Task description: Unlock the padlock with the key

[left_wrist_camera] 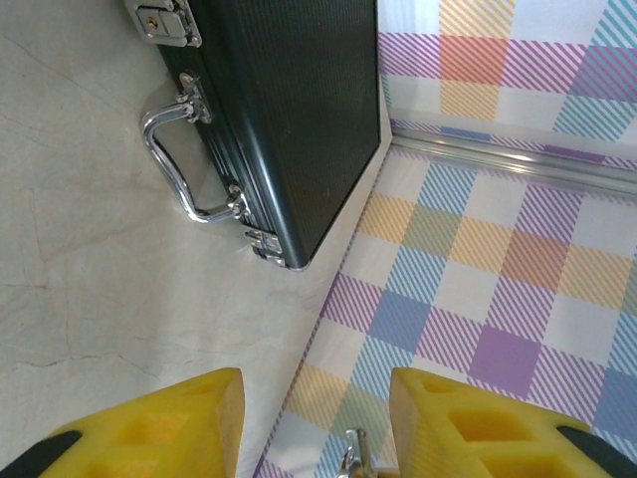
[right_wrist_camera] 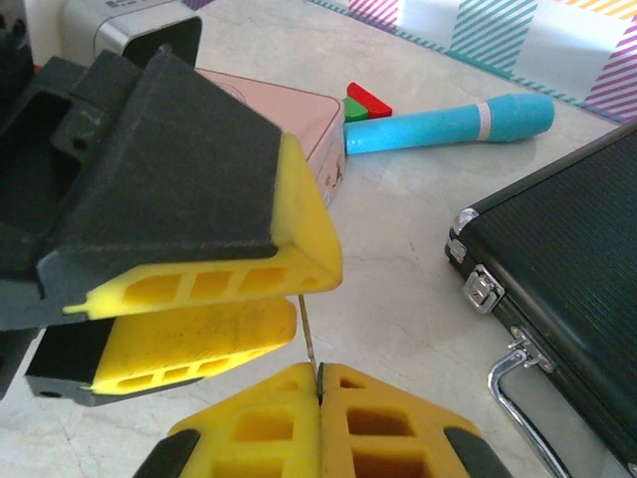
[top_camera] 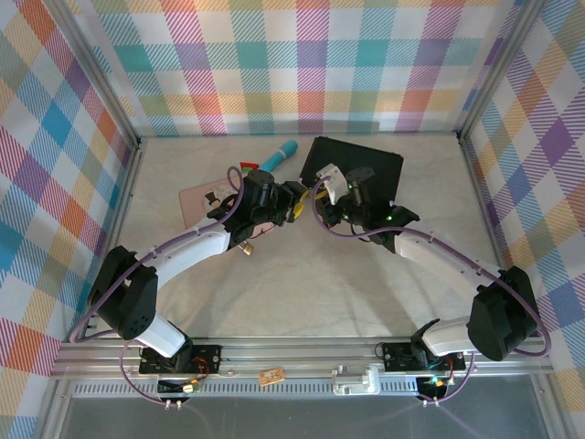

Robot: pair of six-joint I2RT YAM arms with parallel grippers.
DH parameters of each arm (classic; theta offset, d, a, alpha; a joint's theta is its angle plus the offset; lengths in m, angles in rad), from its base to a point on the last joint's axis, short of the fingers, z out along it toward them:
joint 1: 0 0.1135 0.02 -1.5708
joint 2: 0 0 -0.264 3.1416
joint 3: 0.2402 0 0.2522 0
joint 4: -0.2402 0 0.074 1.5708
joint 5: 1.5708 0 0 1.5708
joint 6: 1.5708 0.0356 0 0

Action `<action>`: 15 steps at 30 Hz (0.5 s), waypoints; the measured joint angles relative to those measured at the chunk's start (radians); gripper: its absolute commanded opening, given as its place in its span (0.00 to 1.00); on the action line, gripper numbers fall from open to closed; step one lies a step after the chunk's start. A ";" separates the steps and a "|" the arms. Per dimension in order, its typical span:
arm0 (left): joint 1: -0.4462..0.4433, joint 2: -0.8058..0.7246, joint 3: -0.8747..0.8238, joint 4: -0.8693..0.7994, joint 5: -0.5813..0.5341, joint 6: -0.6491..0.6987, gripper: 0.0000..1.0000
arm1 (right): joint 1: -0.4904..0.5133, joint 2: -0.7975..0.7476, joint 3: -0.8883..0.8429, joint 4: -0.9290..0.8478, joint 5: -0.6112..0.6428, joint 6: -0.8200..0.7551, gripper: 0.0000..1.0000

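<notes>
Left hand (right_wrist_camera: pixel 297 295): part-open; its fingers (left_wrist_camera: pixel 189 418) are seen apart, and no grip on anything is shown.
Right hand (right_wrist_camera: pixel 318 376): closed fully on the key (right_wrist_camera: pixel 309 334), which is pinched by one end and stands out beyond the fingertips.
Key: held above the surface (top_camera: pixel 302 293); its free end lies at the gap between the left hand's fingertips. A silver sliver (left_wrist_camera: pixel 350 460) at 6 o'clock in the left wrist view is taken to be that end.
Padlock (top_camera: pixel 245 249): taken to be the small brass piece lying on the surface under the left forearm, at 7 o'clock from the left hand and well apart from the key.
Step in hand: judged to be a passing or re-gripping of the key between the hands, not an insertion, since the padlock is not at the key.
Next move: a firm hold on the key's head is called for; the padlock must then be steadied and the blade lined up with the keyhole.
</notes>
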 measured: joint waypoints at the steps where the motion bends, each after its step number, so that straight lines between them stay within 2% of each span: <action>1: 0.000 0.000 0.001 0.000 -0.003 0.000 0.43 | 0.001 -0.001 -0.001 0.000 -0.004 0.000 0.00; 15: -0.008 0.022 0.040 0.000 -0.040 -0.023 0.37 | 0.013 -0.001 -0.023 0.015 -0.042 0.004 0.00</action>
